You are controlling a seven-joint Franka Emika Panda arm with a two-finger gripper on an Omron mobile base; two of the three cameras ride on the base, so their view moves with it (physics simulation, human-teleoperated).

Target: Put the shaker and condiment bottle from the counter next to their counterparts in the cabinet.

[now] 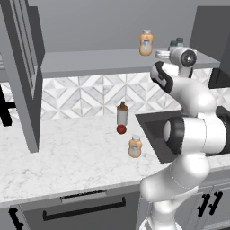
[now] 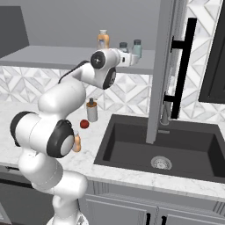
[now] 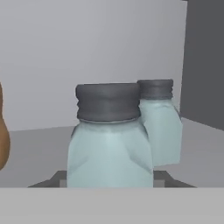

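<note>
High in the right base view, the gripper (image 2: 127,59) reaches onto the cabinet (image 1: 90,63) shelf. In the hand view the shaker (image 3: 109,140) sits centre frame between the finger tips, apparently clamped, its twin jar (image 3: 159,122) just behind to the right. The condiment bottle (image 1: 134,147) stands on the counter (image 1: 67,157), lower centre.

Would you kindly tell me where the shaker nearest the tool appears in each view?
Left base view: the shaker peeks over the wrist, upper right.
Right base view: top centre, on the cabinet shelf.
Hand view: front and centre.
Shared landmark: its twin shaker beside it.
</note>
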